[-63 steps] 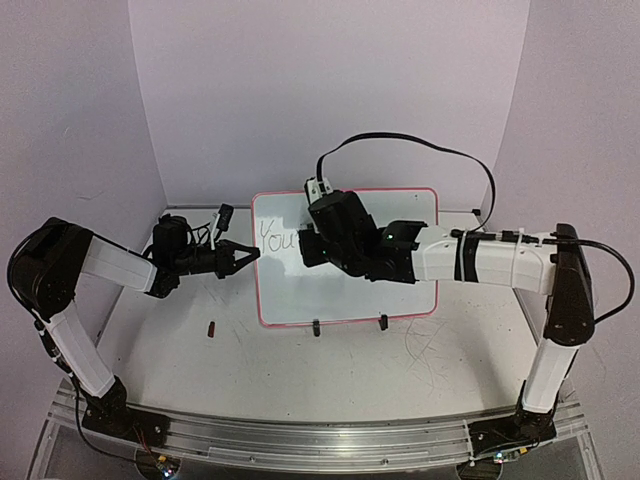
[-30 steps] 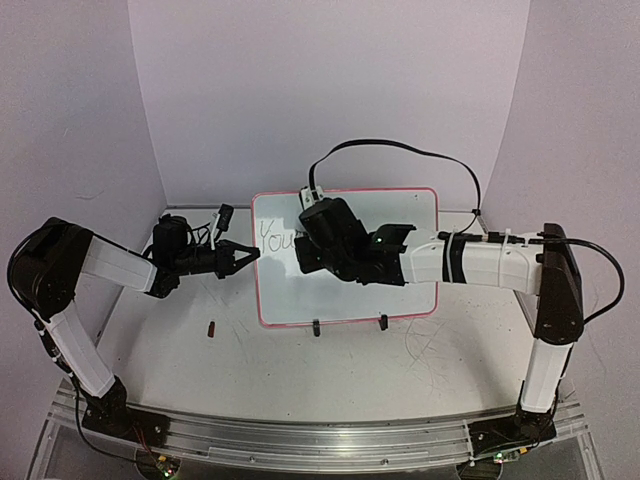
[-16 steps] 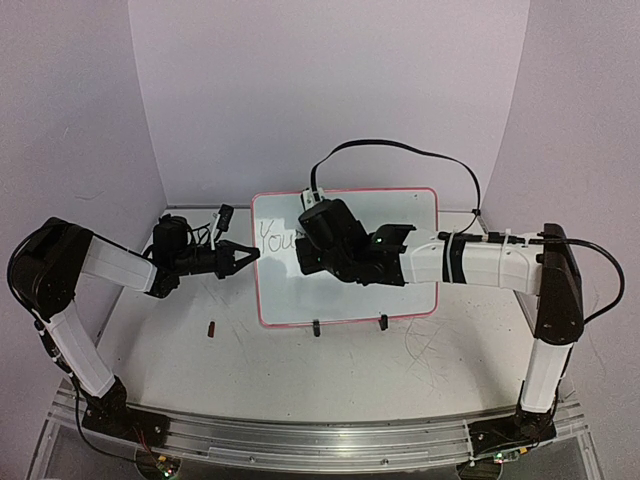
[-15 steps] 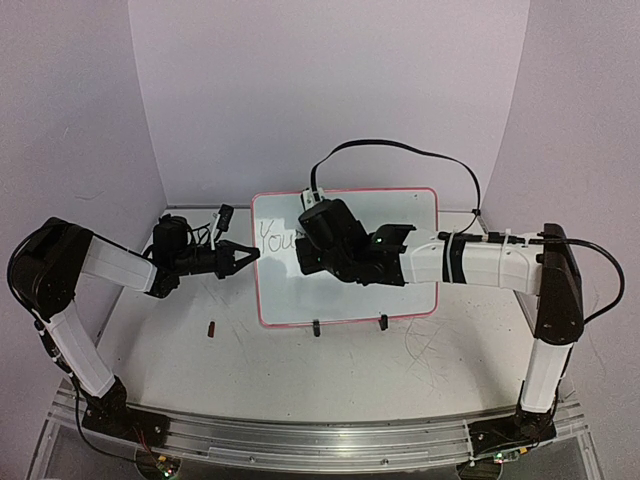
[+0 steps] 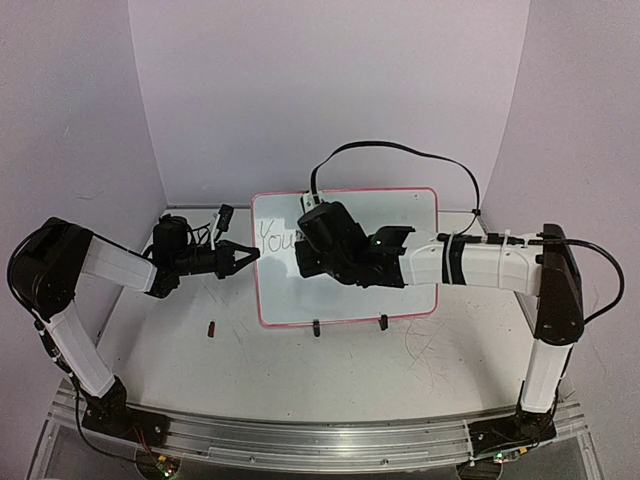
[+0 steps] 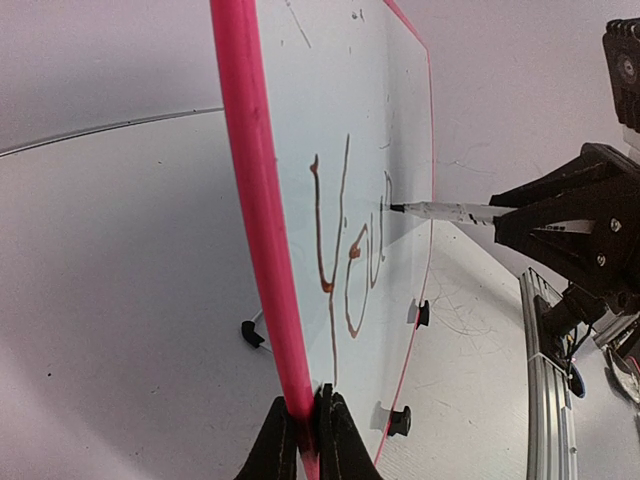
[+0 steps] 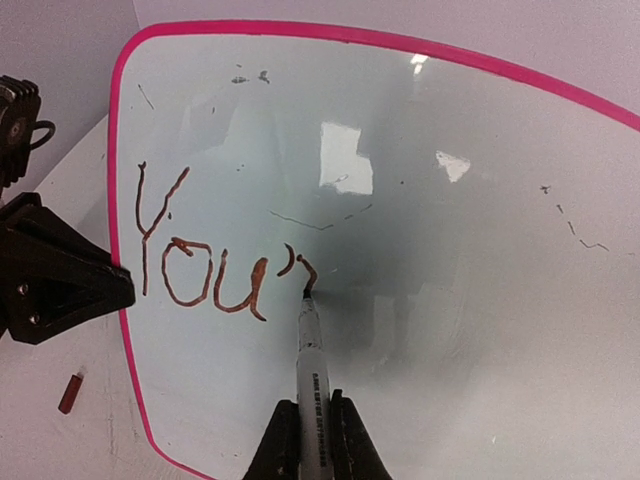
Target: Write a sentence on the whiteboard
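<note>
Right wrist view: the right gripper [image 7: 305, 440], bottom middle, pinches a marker [image 7: 307, 345] touching the whiteboard [image 7: 470, 300] beside the sentence [image 7: 200, 270], just "You'". The left gripper [image 6: 305, 440] pinches its pink edge.

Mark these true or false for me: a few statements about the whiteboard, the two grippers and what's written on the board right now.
1. The left gripper is shut on the whiteboard's left frame edge. True.
2. The right gripper is empty. False: it is shut on a marker whose tip touches the board.
3. The writing reads "You" followed by a short stroke at the marker tip. True.
4. The whiteboard lies flat on the table. False: it stands upright on black clip feet.
</note>
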### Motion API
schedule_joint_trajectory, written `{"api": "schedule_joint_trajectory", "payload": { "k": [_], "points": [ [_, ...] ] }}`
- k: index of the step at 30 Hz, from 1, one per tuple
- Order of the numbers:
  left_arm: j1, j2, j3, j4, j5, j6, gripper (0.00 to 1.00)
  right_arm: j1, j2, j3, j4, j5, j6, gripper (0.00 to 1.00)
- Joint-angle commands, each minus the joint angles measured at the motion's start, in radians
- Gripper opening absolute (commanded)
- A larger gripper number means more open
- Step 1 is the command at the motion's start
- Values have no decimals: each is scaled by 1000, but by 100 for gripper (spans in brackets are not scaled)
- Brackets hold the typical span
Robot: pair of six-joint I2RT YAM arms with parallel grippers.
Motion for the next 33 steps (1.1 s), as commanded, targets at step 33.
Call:
{"api": "schedule_joint_trajectory", "payload": {
  "k": [33],
  "points": [
    [-19, -10, 24, -27, -46, 74, 0, 25, 18, 2, -28, 9, 40, 0]
  ]
}}
